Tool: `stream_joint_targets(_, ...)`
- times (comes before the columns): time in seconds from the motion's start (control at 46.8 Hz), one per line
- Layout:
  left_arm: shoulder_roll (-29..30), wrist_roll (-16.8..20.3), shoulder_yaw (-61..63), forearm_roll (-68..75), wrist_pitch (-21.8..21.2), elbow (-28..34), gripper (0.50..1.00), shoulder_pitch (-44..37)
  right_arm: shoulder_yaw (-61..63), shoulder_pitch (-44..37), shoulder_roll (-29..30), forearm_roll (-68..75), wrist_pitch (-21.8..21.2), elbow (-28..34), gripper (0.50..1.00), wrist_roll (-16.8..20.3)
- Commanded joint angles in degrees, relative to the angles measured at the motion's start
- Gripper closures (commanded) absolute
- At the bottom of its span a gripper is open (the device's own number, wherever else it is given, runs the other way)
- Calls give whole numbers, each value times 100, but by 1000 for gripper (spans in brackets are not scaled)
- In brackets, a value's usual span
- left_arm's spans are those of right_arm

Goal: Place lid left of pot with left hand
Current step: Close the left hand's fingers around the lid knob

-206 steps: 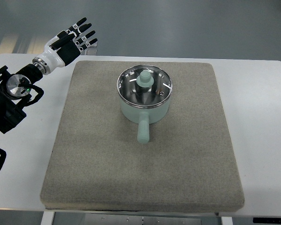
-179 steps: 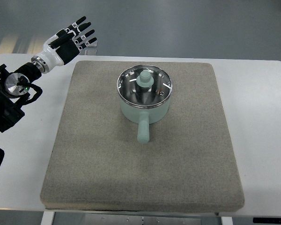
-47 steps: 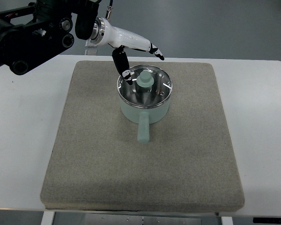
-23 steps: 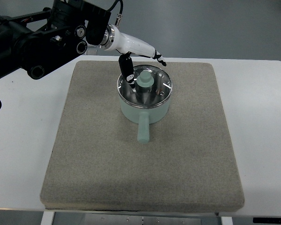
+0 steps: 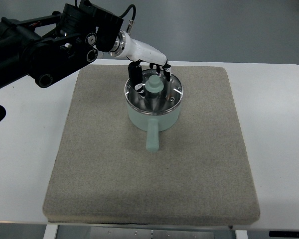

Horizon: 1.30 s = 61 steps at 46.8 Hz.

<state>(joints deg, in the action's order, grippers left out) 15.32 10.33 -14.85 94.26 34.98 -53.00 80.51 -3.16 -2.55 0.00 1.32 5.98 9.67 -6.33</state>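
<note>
A mint-green pot (image 5: 155, 120) stands on the grey mat (image 5: 114, 169), its handle (image 5: 152, 140) pointing toward the near edge. On it sits a glass lid (image 5: 168, 97) with a steel rim and a mint knob (image 5: 153, 85). My left hand (image 5: 152, 79) reaches in from the upper left and hovers over the lid. Its thumb (image 5: 136, 79) hangs down on the knob's left, and the other fingers (image 5: 166, 73) curve over the far right side. They bracket the knob with small gaps showing, so the hand is open. The right arm is out of view.
The mat covers most of a white table (image 5: 279, 124). The black left arm (image 5: 45, 45) stretches over the table's far left corner. Bare mat lies to the left of the pot.
The left arm swung in from the far left corner to above the pot. Over the last second the hand dropped lower and its fingers curved around the knob. Pot and lid stayed put.
</note>
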Motion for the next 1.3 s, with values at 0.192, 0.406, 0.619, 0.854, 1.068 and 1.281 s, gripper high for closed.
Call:
stream_joint_targets(0.192,-2,-5,-10,-4,2,-8,752,26,0,0,0,0,0,0,579,0)
stream_joint_targets(0.406,6,-5,-62,-4,2,-8,750,52,0,0,0,0,0,0,579,0)
stream_joint_targets(0.619,24,4,-62,-4,2,-17,748,105,0,0,0,0,0,0,577,0)
stream_joint_targets(0.854,33,4,-18,-4,2,-26,750,105,0,0,0,0,0,0,579,0)
stream_joint_targets(1.068,59,13,-10,48,2,-43,786,105,0,0,0,9,0,0,579,0)
stream_joint_targets(1.281,68,4,-1,57,2,-70,883,96,0,0,0,0,0,0,579,0)
